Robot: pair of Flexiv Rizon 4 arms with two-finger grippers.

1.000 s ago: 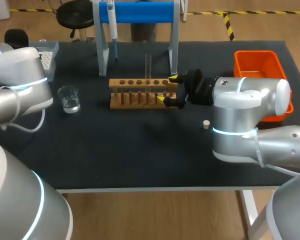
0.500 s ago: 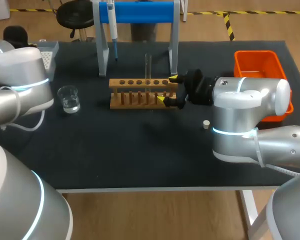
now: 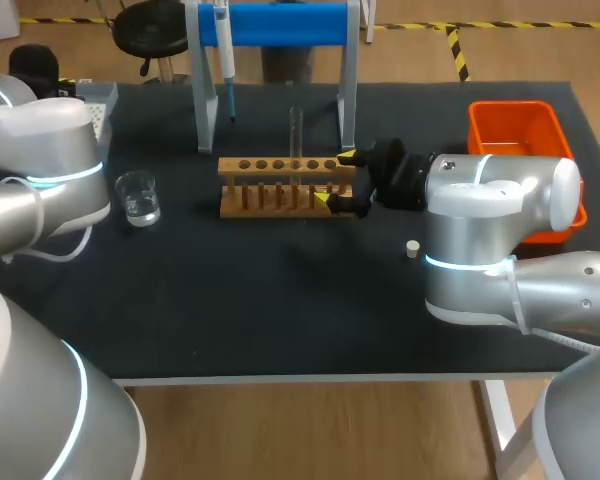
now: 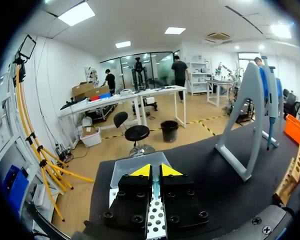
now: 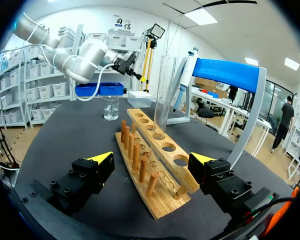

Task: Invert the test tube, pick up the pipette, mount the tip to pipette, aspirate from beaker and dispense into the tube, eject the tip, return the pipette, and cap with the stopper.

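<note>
No writing, number or sign can be read on anything on the tabletop. Any marks on the test tube standing in the wooden rack, or on the beaker well apart from that rack, are too small to tell.

In the left wrist view the left gripper covers most of the tip box, and the rim cuts off the rack and the bin. In your head view the left arm hides that gripper partly and leaves you only a corner of the tip box, at 10 o'clock on the table. The right arm covers the bin's 7 o'clock corner. The stand and the pipette are cut at 12 o'clock by the frame. The tube is faint; its content you cannot tell. The stopper is too small for detail.
</note>
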